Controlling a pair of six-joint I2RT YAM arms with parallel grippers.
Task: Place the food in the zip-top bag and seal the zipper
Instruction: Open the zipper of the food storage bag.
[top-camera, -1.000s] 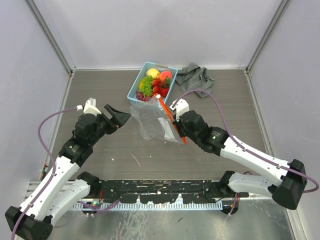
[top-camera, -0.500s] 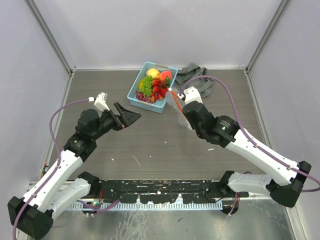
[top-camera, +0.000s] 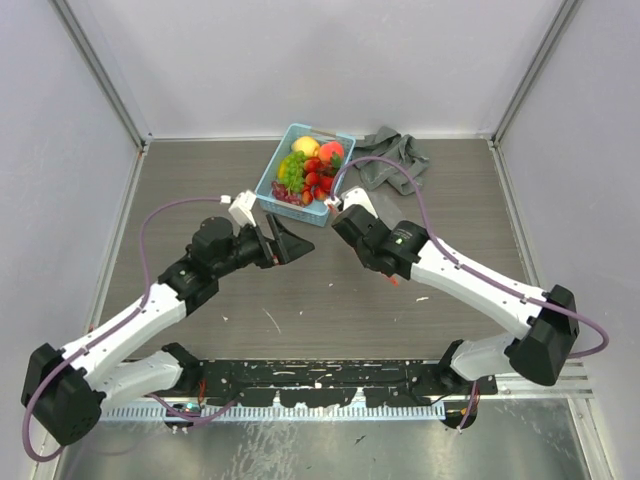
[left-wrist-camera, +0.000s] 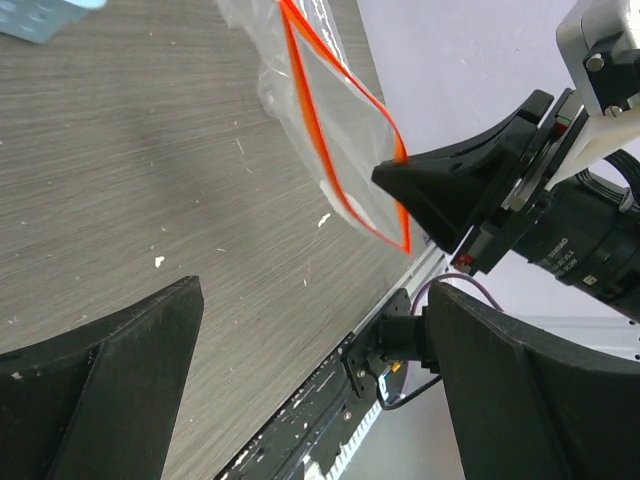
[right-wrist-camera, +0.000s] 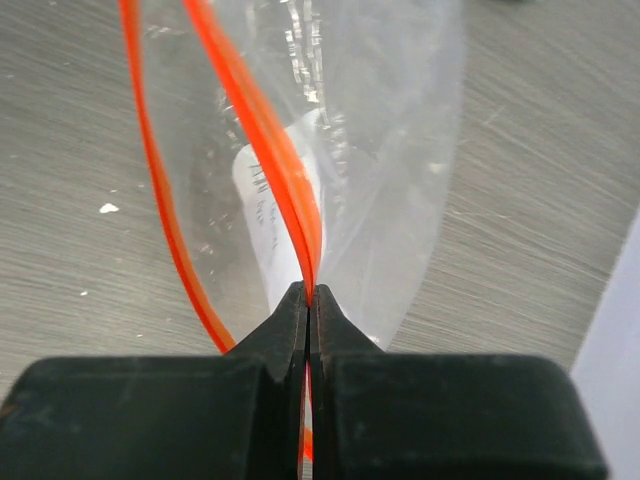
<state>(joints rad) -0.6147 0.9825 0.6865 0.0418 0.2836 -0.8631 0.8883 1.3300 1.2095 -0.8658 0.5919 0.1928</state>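
clear zip-top bag, just lifted off the worktop, pinched at the zipper by closed right tool; left tool opened wider, empty, facing it; food untouched in basket; loading pending.

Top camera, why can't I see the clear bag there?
Top external view: the thin clear plastic bag is almost hidden under the right gripper; right wrist view: its red-orange zipper strip is sharp, white glare on the film; left wrist view: bag plain to see.
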